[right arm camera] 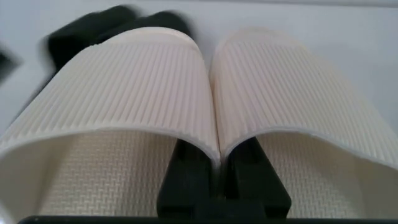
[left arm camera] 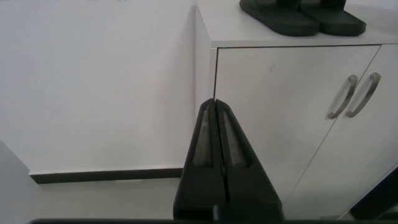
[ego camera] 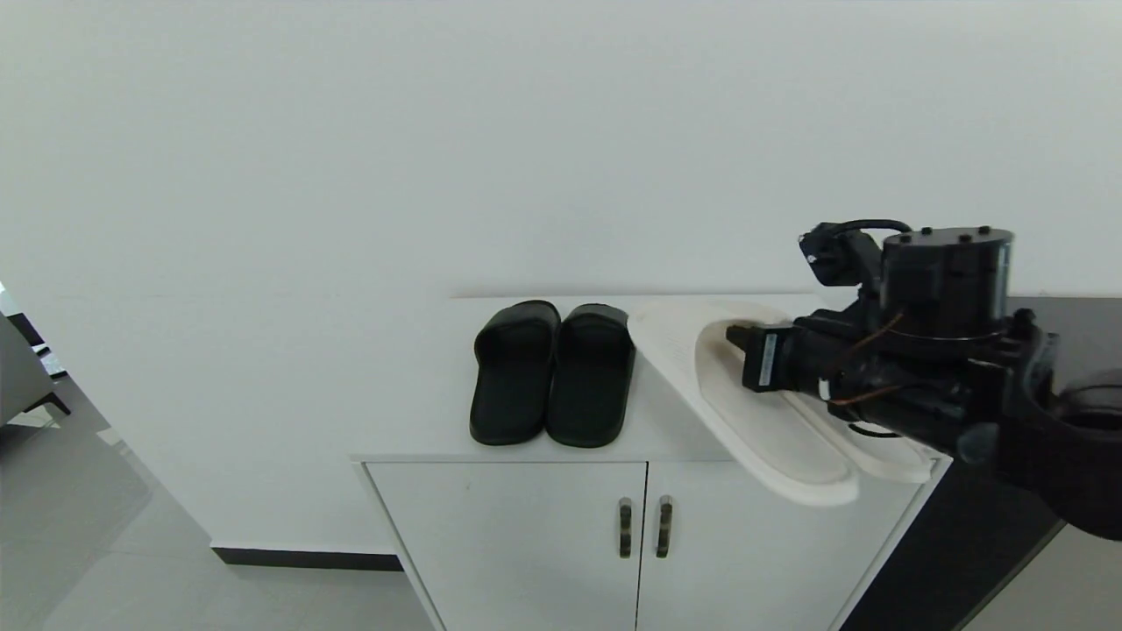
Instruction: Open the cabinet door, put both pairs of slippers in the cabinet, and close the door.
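A pair of black slippers [ego camera: 552, 372] [left arm camera: 301, 15] lies side by side on top of the white cabinet [ego camera: 508, 535]. Both cabinet doors are closed, with their two handles [ego camera: 644, 526] [left arm camera: 354, 96] meeting at the middle. My right gripper [ego camera: 736, 337] [right arm camera: 219, 165] is shut on the pair of white slippers [ego camera: 771, 438] [right arm camera: 186, 81], pinching the two adjoining strap edges together. The white pair is tilted and sticks out past the cabinet's front edge at its right end. My left gripper [left arm camera: 216, 109] is shut on nothing, low down by the cabinet's left front corner.
A white wall rises right behind the cabinet. A dark counter [ego camera: 1078, 324] adjoins the cabinet on the right. Grey floor [ego camera: 105, 561] lies open to the left and in front. A dark baseboard [left arm camera: 93, 176] runs along the wall.
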Robot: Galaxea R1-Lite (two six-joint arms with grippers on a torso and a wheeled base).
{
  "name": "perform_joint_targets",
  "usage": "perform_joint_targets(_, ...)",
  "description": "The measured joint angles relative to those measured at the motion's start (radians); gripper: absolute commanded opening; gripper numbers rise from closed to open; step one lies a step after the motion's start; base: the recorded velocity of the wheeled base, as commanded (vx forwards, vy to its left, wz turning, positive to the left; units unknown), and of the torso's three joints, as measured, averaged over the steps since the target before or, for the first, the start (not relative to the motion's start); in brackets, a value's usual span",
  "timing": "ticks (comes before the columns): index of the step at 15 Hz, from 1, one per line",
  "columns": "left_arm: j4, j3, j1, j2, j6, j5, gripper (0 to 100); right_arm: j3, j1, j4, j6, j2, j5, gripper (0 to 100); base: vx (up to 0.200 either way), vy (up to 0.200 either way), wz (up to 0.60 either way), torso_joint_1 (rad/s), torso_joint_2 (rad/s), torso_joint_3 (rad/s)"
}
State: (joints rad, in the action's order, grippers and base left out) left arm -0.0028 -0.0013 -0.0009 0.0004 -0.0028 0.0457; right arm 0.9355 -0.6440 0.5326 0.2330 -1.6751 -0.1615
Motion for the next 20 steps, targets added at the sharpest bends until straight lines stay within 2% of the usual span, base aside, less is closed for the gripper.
perform_joint_targets(2, 0.0, 0.0, 0.0, 0.0, 0.0, 0.0, 0, -0.103, -0.036, -0.002, 0.001, 0.111, 0.161, 0, 0.0, 0.0, 0.0, 0.0, 0.0, 0.0)
perform_joint_targets(5, 0.0, 0.0, 0.0, 0.0, 0.0, 0.0, 0, -0.197, -0.086, -0.003, 0.002, 0.208, 0.285, 0, 0.0, 0.0, 0.0, 0.0, 0.0, 0.0)
perform_joint_targets(6, 0.0, 0.0, 0.0, 0.0, 0.0, 0.0, 0, -0.212, -0.097, -0.002, 0.002, 0.223, 0.292, 0, 0.0, 0.0, 0.0, 0.0, 0.0, 0.0)
perform_joint_targets(15, 0.0, -0.001, 0.0, 0.0, -0.002, 0.0, 0, -0.246, -0.128, 0.0, 0.001, 0.241, 0.296, 0, -0.2, 0.0, 0.0, 0.0, 0.0, 0.003)
perform_joint_targets(20, 0.0, 0.0, 0.0, 0.0, -0.002, 0.0, 0, -0.294, -0.129, 0.016, 0.004, 0.246, 0.325, 0, 0.0, 0.0, 0.0, 0.0, 0.0, 0.0)
